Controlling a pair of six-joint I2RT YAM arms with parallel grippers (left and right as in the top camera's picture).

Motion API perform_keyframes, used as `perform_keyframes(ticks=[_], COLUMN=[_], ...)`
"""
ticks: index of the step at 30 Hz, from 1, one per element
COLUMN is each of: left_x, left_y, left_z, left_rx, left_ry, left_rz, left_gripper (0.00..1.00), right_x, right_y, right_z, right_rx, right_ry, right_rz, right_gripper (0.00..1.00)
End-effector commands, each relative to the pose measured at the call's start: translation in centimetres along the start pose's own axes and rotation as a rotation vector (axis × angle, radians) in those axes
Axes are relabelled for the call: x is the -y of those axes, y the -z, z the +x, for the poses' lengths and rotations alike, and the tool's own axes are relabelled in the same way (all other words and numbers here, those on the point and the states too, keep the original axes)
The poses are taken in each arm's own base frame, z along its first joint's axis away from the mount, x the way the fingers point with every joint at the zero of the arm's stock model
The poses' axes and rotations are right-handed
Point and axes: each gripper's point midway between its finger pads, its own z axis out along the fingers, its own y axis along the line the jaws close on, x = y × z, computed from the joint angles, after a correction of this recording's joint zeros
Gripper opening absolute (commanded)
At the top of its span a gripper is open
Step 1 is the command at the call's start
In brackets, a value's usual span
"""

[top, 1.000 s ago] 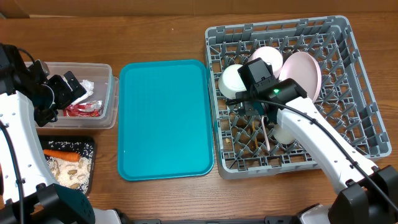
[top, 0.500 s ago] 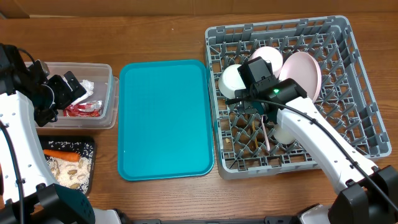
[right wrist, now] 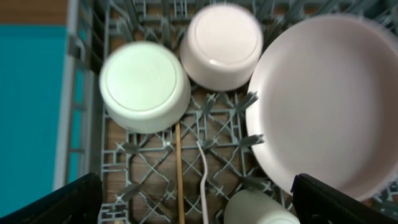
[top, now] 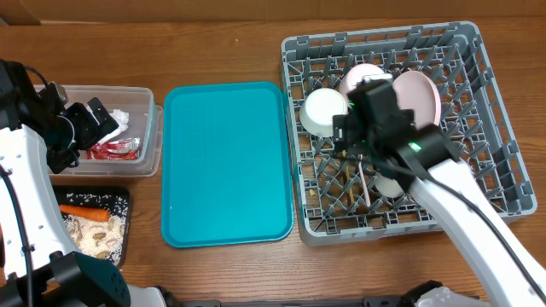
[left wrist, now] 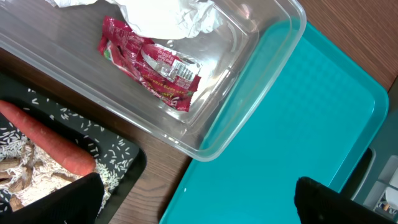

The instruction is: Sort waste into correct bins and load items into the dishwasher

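The grey dish rack (top: 495, 128) holds a pale pink plate (top: 418, 94), two white bowls (top: 322, 111) (top: 363, 75), a white cup (top: 388, 183), a white fork (top: 361, 181) and a chopstick (top: 348, 183). My right gripper (top: 363, 145) hovers over them, open and empty; its wrist view shows the jaws wide apart (right wrist: 199, 205) above the fork (right wrist: 203, 180), chopstick (right wrist: 180, 174), cup (right wrist: 258, 208) and plate (right wrist: 329, 99). My left gripper (top: 98, 124) is open and empty over the clear tub (top: 149, 128), which holds a red wrapper (left wrist: 149, 62) and a napkin (left wrist: 168, 15).
The black tray (top: 119, 200) at the front left holds a carrot (top: 84, 213) and beige scraps with rice (top: 94, 234). A bare teal serving tray (top: 226, 162) lies between the bins and the rack. The wooden table shows around them.
My right arm has risen over the rack. The left arm has not moved.
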Motion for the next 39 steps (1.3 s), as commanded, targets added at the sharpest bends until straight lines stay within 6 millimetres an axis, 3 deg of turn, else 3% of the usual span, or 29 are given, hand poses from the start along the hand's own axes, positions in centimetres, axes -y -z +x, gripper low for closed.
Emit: perform_keyframes(ticks=[1, 5, 9, 13, 17, 20, 24, 31, 39], left_x=[0.4, 0.4, 0.4, 0.4, 0.4, 0.4, 0.4, 0.4, 0.4], left_y=[0.6, 0.6, 0.6, 0.6, 0.6, 0.6, 0.6, 0.6, 0.6], left_z=[-0.5, -0.5, -0.5, -0.5, -0.5, -0.5, -0.5, -0.5, -0.5], left_rx=[0.022, 0.022, 0.022, 0.022, 0.022, 0.022, 0.022, 0.022, 0.022], left_ry=[-0.002, -0.002, -0.002, -0.002, -0.002, -0.002, -0.002, -0.002, -0.002], left_rz=[0.01, 0.01, 0.01, 0.01, 0.01, 0.01, 0.01, 0.01, 0.01], left_gripper=[1.0, 1.0, 1.0, 1.0, 1.0, 1.0, 1.0, 1.0, 1.0], right_x=[1.7, 3.4, 4.7, 5.4, 6.3, 6.7, 6.7, 6.6, 7.8], right_y=[5.3, 9.5, 13.1, 14.1, 12.6, 10.4, 8.7, 6.9, 5.1], right_z=[-2.4, -3.0, -2.0, -0.2, 2.3, 4.5, 6.1, 7.3, 8.5], right_rx=[0.168, 0.289, 0.426, 0.57, 0.694, 0.769, 0.855, 0.932, 0.979], right_ry=[-0.051, -0.097, -0.155, -0.209, -0.271, -0.299, -0.311, -0.362, -0.412], right_rz=[-0.025, -0.038, -0.096, -0.169, -0.225, -0.277, -0.312, -0.348, -0.319], right_gripper=[1.0, 1.0, 1.0, 1.0, 1.0, 1.0, 1.0, 1.0, 1.0])
